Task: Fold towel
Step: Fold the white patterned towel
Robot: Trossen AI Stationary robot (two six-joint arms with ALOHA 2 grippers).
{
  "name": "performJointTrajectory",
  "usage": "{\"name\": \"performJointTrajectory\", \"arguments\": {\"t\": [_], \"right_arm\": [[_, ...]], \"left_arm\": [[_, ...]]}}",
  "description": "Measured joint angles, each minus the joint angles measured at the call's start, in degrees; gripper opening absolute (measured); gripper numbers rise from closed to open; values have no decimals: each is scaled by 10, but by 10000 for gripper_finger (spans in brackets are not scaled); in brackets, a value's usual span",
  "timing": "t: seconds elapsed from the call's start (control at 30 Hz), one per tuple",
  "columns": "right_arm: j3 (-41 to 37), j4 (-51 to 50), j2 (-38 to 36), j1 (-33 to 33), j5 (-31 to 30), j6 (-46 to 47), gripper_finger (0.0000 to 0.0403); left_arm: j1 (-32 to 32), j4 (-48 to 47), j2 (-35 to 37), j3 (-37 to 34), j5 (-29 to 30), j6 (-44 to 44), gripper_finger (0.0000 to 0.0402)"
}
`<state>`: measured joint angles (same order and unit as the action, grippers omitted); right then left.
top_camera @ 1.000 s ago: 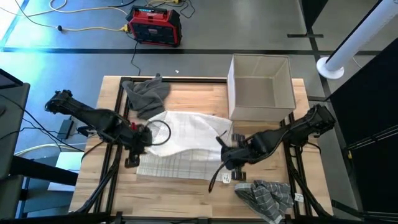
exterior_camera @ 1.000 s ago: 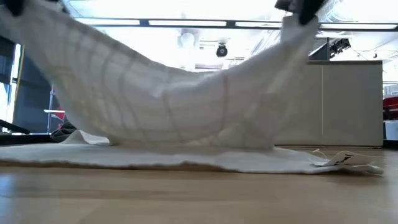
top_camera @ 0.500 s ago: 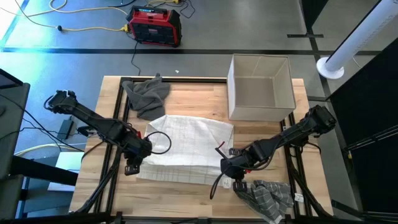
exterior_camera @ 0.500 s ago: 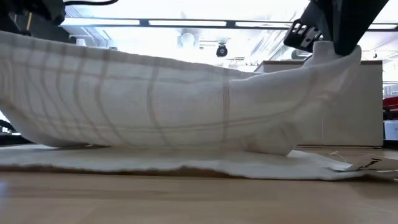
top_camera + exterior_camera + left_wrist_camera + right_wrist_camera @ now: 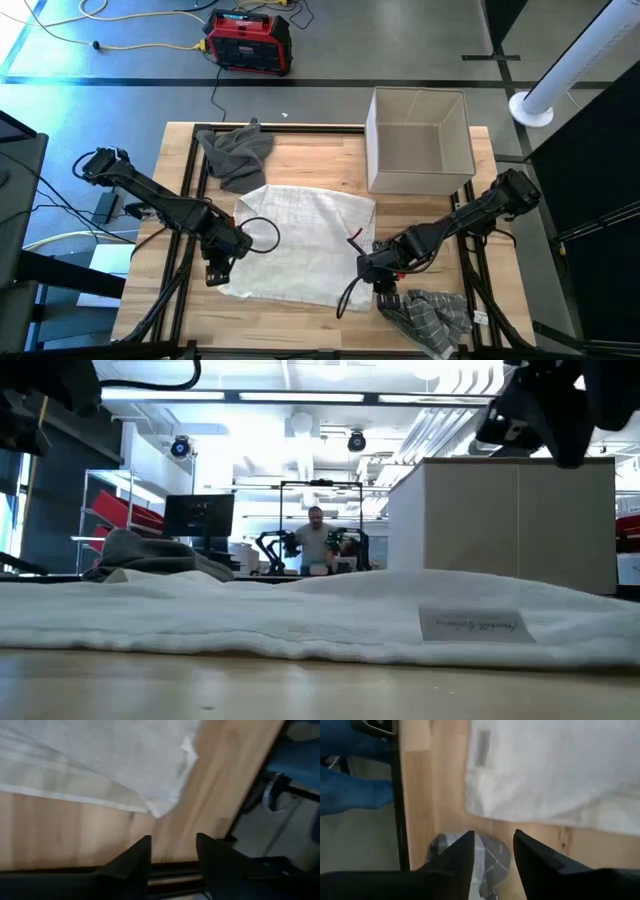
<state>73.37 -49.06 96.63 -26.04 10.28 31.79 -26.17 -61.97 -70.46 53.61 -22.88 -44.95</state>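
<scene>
Now we are looking down on the white towel (image 5: 295,245), which is lying folded over itself in the middle of the table (image 5: 320,160), its edges a little uneven. In the low view it is stretching flat across the wood, with a small sewn label (image 5: 472,626) facing the camera.

We are seeing the left gripper (image 5: 215,272) hanging at the towel's near left corner. In the left wrist view its fingers (image 5: 131,862) are standing apart with nothing between them, and the towel's corner is lying just beyond them on the wood.

The right gripper (image 5: 383,283) is sitting at the towel's near right corner, between the towel and a grey checked cloth (image 5: 430,315) bunched at the table's near right edge. In the right wrist view its fingers (image 5: 457,860) are also parted and empty, with the checked cloth showing through the gap and the towel's edge and label lying past them.

A crumpled grey cloth (image 5: 236,152) is resting at the far left of the table, and an open box (image 5: 420,140) is standing at the far right. Beyond the table we are making out a person (image 5: 316,542) in the room and a red case (image 5: 248,42) on the floor.
</scene>
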Motion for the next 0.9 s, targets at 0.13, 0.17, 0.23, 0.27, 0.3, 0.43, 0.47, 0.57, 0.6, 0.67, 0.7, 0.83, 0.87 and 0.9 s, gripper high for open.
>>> {"name": "performJointTrajectory", "arguments": {"t": [0.13,0.17,0.23,0.27,0.3,0.43,0.47,0.57,0.6,0.67,0.7,0.83,0.87,0.9], "right_arm": [[7,-12,-26,13,-64,10,117],[7,-10,-35,16,-91,10,110],[-16,18,-52,30,-128,18,86],[-30,35,-61,37,-144,23,73],[-45,52,-69,44,-160,29,60],[-103,122,-104,72,-223,50,8],[-132,164,-112,78,-235,64,8],[-211,269,-119,88,-272,116,4],[-235,298,-118,89,-284,131,2],[-277,365,-109,90,-299,151,2],[-293,397,-103,91,-302,159,2],[-321,450,-82,95,-306,171,0],[-321,451,-75,95,-311,170,0],[-321,453,-68,96,-313,170,0]], "left_arm": [[4,-2,3,26,83,-4,171],[4,2,3,28,131,-4,172],[9,42,3,13,177,8,165],[12,63,3,5,198,14,162],[14,83,3,-3,220,20,158],[24,166,3,-35,304,44,143],[28,190,3,-51,318,42,132],[37,259,3,-97,349,34,88],[39,278,3,-112,353,31,71],[41,321,1,-141,354,23,38],[40,340,0,-155,354,17,23],[39,411,-7,-199,353,-13,8],[39,421,-11,-208,352,-19,8],[37,426,-17,-217,350,-27,8]]}}
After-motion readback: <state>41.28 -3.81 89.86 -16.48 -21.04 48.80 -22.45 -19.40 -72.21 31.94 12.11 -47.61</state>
